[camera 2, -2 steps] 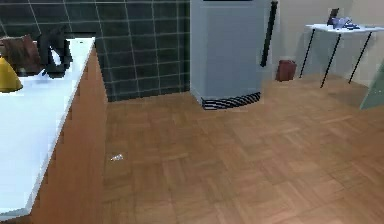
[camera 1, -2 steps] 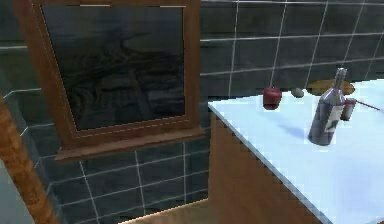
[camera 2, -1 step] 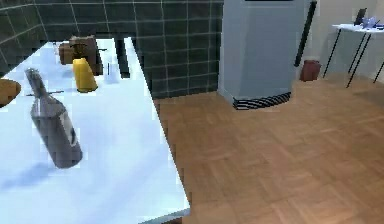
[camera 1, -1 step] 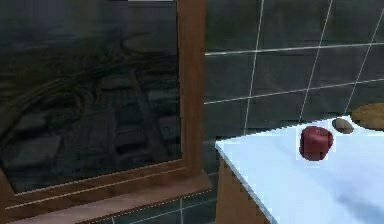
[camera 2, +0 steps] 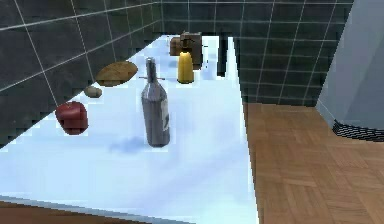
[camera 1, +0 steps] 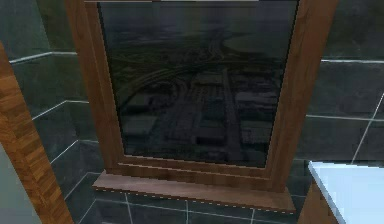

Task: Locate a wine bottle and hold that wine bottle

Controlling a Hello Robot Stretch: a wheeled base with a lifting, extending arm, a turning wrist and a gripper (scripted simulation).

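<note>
So the white surface is long and slick-looking. My worry is that a sideways nudge topples whatever is tall on it, and anything that rolls toward the surface's floor-side edge drops onto the wood floor.

The wine bottle stands upright around the middle of the surface, a bit toward its floor side. It's narrow-based and top-heavy, so I'd guess coming in too high on the neck tips it. No way to tell the hand's state right now.

The red apple near the surface's wall-side edge could roll if bumped.

The bottle itself is greyish glass with a reddish tinge, smooth round body, slim neck, dark top. Probably slippery.
</note>
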